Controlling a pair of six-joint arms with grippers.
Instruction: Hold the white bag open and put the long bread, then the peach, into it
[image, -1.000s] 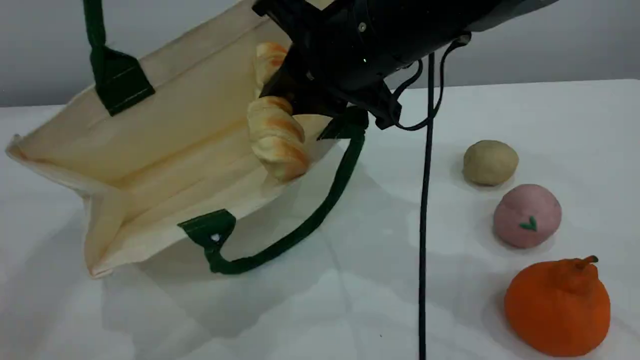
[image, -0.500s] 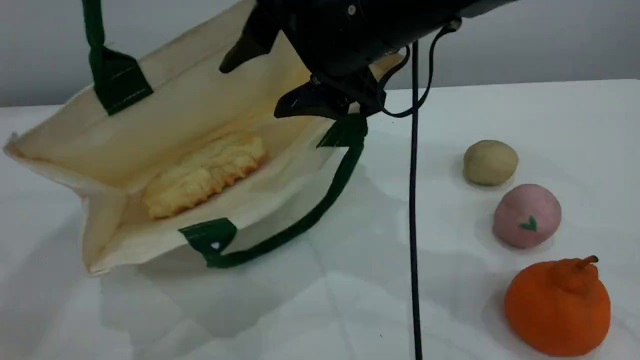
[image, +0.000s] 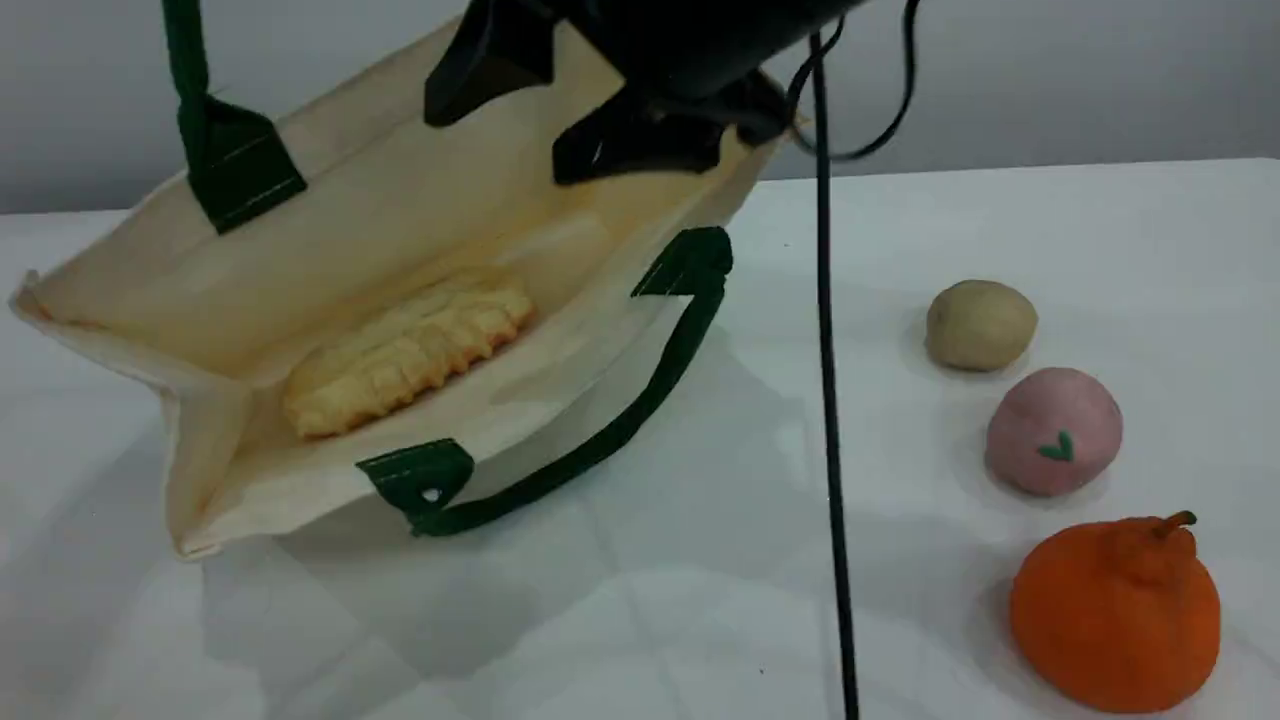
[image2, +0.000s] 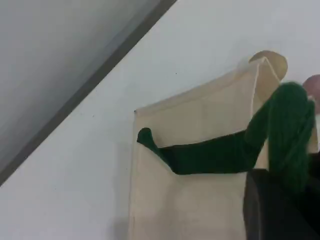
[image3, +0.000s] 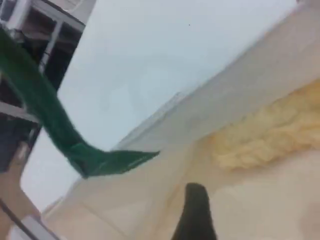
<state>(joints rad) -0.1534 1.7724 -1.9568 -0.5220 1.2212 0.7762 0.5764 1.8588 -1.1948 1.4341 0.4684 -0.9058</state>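
One long bread (image: 405, 355) lies below right hand (image: 500, 140)

The right gripper (image: 497, 140) hangs up high with its two fingers wide apart. The left gripper (image2: 275, 207) is closed on the bag's green handle (only its dark tip shows).
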